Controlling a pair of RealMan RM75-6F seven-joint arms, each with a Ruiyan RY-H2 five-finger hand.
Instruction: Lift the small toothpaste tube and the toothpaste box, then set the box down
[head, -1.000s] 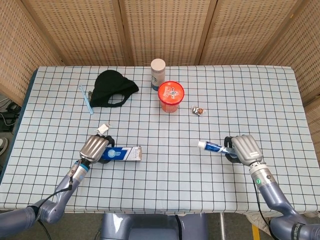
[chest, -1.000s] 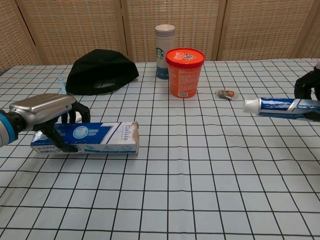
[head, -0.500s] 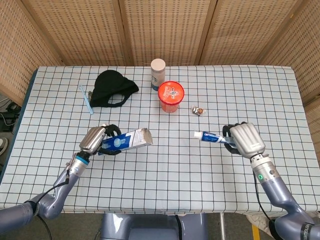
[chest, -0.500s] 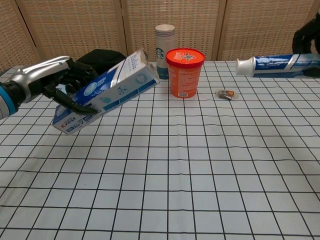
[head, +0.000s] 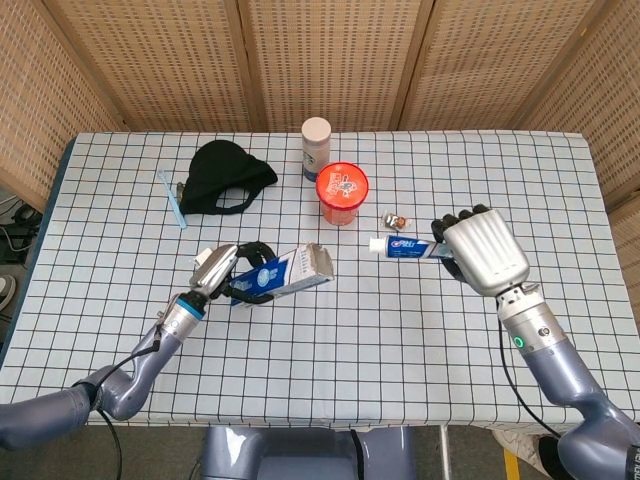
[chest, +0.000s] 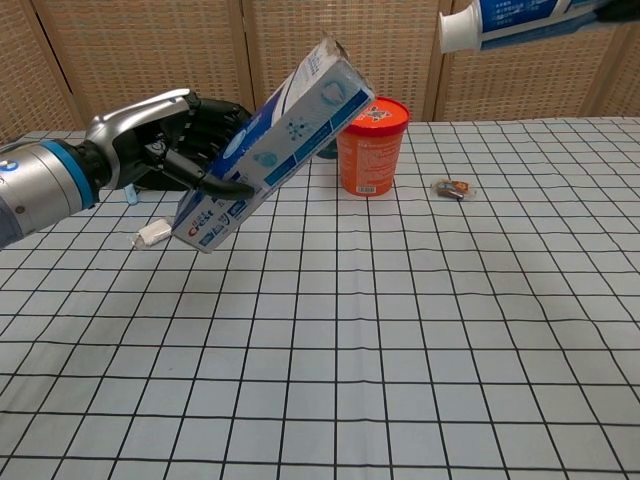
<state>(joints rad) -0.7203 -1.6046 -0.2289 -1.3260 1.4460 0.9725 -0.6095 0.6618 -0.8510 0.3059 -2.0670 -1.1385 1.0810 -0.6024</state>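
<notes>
The blue-and-white toothpaste box (head: 288, 274) (chest: 275, 145) hangs well above the table, tilted with its far end up. My left hand (head: 232, 272) (chest: 172, 146) grips its lower end. The small toothpaste tube (head: 403, 246) (chest: 510, 20), white cap pointing left, is also lifted high; in the chest view it shows at the top right edge. My right hand (head: 484, 251) holds the tube's tail end; the chest view shows only a dark sliver of that hand at the top right corner.
An orange tub (head: 342, 193) (chest: 370, 145) and a white bottle (head: 315, 147) stand at the back middle. A black cap (head: 227, 175), a blue toothbrush (head: 171, 197), a small wrapped candy (head: 397, 220) (chest: 453, 188) and a small white object (chest: 152, 235) lie on the checked tablecloth (head: 420, 340).
Both hands have risen further. The box has gone up and toward the middle, tilting more steeply; the tube has climbed and shifted left, nearly out of the chest view's top.
</notes>
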